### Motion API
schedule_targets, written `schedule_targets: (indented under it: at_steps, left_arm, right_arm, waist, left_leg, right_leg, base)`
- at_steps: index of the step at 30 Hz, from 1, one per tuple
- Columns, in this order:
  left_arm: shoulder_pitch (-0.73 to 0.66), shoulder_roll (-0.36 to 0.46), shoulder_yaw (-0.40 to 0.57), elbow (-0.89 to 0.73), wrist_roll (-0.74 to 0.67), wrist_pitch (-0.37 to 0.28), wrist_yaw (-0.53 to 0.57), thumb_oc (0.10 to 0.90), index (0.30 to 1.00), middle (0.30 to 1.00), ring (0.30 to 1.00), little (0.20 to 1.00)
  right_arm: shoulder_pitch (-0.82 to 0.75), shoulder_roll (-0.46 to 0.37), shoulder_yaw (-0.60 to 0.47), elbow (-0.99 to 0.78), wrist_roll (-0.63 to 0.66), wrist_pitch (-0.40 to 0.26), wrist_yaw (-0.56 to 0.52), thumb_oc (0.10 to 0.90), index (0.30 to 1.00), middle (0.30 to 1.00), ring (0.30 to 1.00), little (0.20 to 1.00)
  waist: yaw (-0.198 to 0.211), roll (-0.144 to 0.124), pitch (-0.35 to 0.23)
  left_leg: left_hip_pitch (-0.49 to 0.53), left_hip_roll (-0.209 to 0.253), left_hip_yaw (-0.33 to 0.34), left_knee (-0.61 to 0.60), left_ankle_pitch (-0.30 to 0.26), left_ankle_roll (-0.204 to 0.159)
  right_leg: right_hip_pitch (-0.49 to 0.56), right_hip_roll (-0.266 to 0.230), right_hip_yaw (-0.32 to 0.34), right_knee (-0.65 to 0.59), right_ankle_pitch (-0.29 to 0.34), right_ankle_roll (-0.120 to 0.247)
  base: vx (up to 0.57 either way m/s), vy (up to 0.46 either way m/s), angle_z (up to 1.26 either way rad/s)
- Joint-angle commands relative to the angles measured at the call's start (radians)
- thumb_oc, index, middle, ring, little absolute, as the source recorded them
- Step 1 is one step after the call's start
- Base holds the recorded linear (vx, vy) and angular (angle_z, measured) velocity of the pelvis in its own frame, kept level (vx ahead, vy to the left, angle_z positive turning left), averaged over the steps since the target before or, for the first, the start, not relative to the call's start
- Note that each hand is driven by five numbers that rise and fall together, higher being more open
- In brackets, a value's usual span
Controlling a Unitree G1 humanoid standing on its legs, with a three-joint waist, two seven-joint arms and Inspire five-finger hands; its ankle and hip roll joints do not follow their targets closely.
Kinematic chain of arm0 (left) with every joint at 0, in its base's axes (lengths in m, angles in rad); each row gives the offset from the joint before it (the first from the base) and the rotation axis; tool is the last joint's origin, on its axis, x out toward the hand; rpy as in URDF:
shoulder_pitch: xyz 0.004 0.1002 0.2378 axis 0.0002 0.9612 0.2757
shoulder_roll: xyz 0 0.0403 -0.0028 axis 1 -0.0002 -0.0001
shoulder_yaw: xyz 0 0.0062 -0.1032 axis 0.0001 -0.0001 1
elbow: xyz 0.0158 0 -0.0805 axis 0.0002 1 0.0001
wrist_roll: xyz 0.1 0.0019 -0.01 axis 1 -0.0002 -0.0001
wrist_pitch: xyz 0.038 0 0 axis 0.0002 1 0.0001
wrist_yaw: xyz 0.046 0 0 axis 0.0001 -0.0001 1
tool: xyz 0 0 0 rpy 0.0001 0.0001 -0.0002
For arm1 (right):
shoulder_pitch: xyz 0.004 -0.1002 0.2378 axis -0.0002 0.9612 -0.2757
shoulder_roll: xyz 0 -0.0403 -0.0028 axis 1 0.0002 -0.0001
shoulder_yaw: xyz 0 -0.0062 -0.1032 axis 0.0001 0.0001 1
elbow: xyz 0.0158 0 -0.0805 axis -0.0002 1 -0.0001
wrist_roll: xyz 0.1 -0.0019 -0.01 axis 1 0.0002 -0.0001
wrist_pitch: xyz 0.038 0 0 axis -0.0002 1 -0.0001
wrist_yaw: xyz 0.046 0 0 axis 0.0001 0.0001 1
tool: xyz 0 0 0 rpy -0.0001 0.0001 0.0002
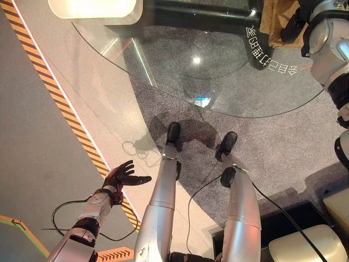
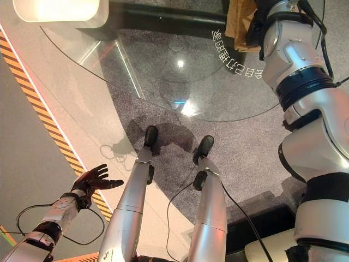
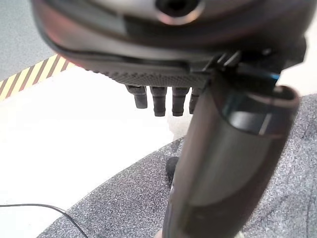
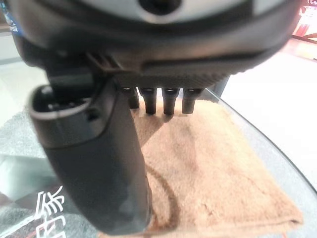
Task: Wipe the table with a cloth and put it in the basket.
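Observation:
A brown cloth (image 4: 218, 173) lies flat on the round glass table (image 1: 180, 60), near its far right edge (image 1: 275, 22). My right hand (image 4: 158, 101) rests open on the cloth with straight fingers laid over it and the thumb beside them; from the head it shows as a dark hand (image 2: 255, 34) at the cloth's right side. Low at my left side, over the floor and away from the table, my left hand (image 1: 124, 177) hangs open with spread fingers (image 3: 158, 101). A white rounded container (image 1: 92, 8) stands at the table's far left.
White lettering (image 1: 264, 54) is printed on the glass beside the cloth. A yellow and black hazard stripe (image 1: 60, 98) runs along the floor on the left. Beige cushions (image 1: 305, 245) sit low at the right.

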Motion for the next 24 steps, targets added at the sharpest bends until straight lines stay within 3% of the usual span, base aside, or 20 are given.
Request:
schedule_targets:
  at_steps: [1, 24]
  left_arm:
    - [0.134, 0.041, -0.007, -0.027, 0.007, -0.010, 0.004, 0.800, 0.900, 0.900, 0.900, 0.900]
    - [0.141, 0.033, -0.025, -0.037, -0.008, -0.024, -0.005, 0.800, 0.900, 0.900, 0.900, 0.900]
  right_arm:
    - [-0.167, -0.116, 0.055, -0.004, -0.050, 0.008, -0.111, 0.800, 0.900, 0.900, 0.900, 0.900]
    - [-0.190, -0.091, 0.056, 0.046, -0.028, 0.050, -0.144, 0.800, 0.900, 0.900, 0.900, 0.900]
  waist:
    - [-0.009, 0.060, -0.021]
    - [0.005, 0.084, -0.021]
  left_leg:
    - [-0.013, -0.032, 0.031, -0.030, 0.040, 0.073]
    - [-0.025, -0.035, 0.031, -0.065, 0.057, 0.071]
  right_leg:
    - [0.021, 0.027, 0.006, 0.001, -0.011, 0.003]
    - [0.006, 0.019, -0.006, -0.012, -0.015, 0.003]
  base:
    - [0.00, 0.000, 0.00]
    - [0.01, 0.002, 0.02]
